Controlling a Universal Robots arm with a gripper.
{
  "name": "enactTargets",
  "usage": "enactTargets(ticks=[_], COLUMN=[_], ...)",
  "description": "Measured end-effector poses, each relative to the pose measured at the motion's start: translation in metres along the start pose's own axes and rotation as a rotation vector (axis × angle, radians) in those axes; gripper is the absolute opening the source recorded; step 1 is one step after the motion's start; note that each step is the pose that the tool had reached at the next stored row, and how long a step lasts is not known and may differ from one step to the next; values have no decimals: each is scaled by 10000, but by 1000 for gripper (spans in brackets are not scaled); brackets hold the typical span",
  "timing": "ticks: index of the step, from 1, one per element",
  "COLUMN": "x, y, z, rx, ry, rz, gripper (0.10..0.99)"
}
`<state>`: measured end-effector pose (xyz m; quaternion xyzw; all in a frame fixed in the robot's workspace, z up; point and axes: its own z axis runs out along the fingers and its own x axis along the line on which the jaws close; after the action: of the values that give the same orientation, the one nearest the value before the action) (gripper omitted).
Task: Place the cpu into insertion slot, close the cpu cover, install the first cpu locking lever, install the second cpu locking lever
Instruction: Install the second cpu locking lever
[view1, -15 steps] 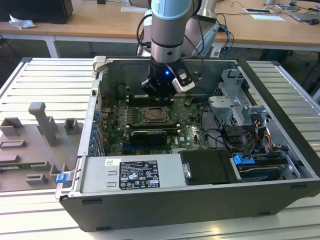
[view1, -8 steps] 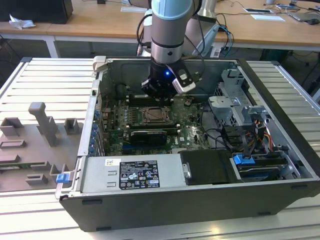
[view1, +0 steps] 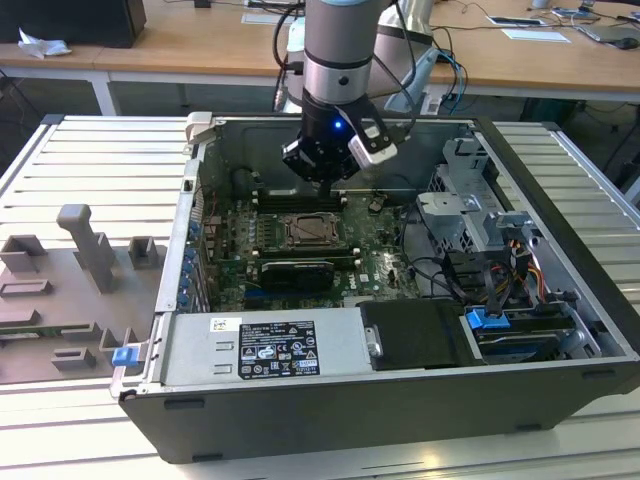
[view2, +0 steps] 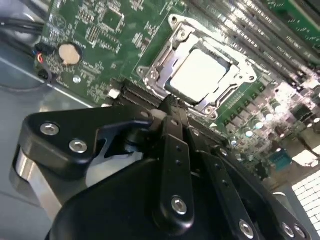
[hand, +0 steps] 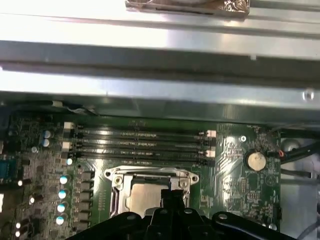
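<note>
The gripper hangs above the insertion slot, at its far side, inside the open computer case. In the second wrist view its black fingers stand pressed together with nothing between them, so the claw is closed and empty. The cpu lies flat in the slot, and the cpu cover rests down around it as a silver frame. A white label with print sits on the grey power supply box at the near side; I do not read it. Memory slots run just beyond the socket. The case walls stand well apart from the gripper, with free space around it.
</note>
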<state>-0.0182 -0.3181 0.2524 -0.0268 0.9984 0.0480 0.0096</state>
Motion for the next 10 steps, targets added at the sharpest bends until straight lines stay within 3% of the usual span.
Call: enactTargets(ticks=[1,3,4,6,10], x=[2,8,11,13,20], y=[-33,-163,-199,-244,-384], z=[-3,-15,-16,-16,-11], rx=[0,-1,-7,-11,-13], ry=[0,20,110,200,220], rz=[0,1,11,21,22], gripper=[106,106,106,106,106])
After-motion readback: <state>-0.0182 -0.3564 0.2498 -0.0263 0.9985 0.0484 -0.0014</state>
